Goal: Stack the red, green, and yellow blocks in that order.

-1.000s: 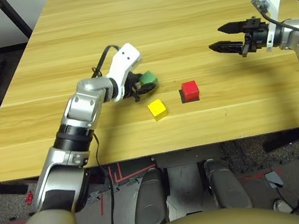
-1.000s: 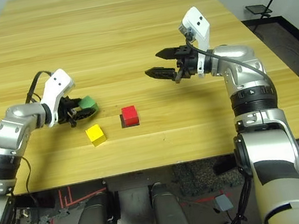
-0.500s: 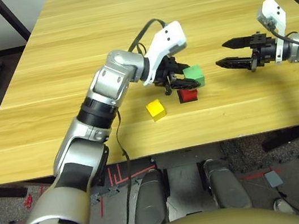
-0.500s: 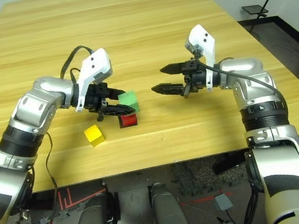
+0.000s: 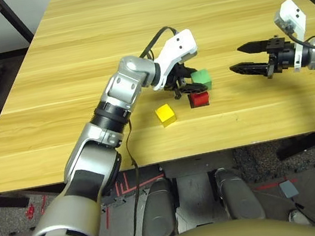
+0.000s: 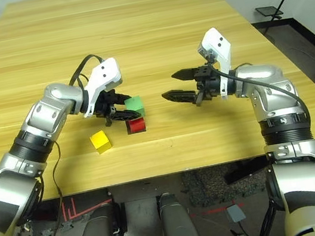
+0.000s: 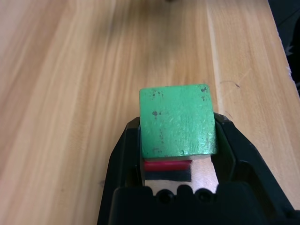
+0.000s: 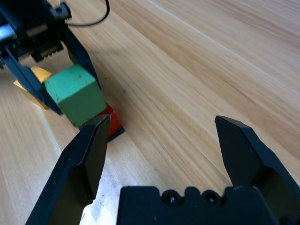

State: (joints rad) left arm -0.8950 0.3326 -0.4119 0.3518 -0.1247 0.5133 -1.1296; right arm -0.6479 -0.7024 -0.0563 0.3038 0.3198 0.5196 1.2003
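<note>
Green block [image 5: 201, 79] was held clamped in the left gripper [image 5: 190, 84], just above the red block [image 5: 199, 99] on the table [image 5: 130, 25]. Red block's top edge [image 7: 167, 165] was seen under it in the left wrist view. Right gripper [image 5: 248, 58] was spread wide, empty, nearby. Yellow block [image 5: 165, 114] was left beside red.

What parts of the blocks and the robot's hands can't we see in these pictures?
- Red block: in the left wrist view just a red strip shows under the green block.
- Whether green sits on red or hangs above: cannot tell.
- Yellow block: in the right wrist view mostly behind the left gripper.
- Right gripper: jaws open, holding nothing.
</note>
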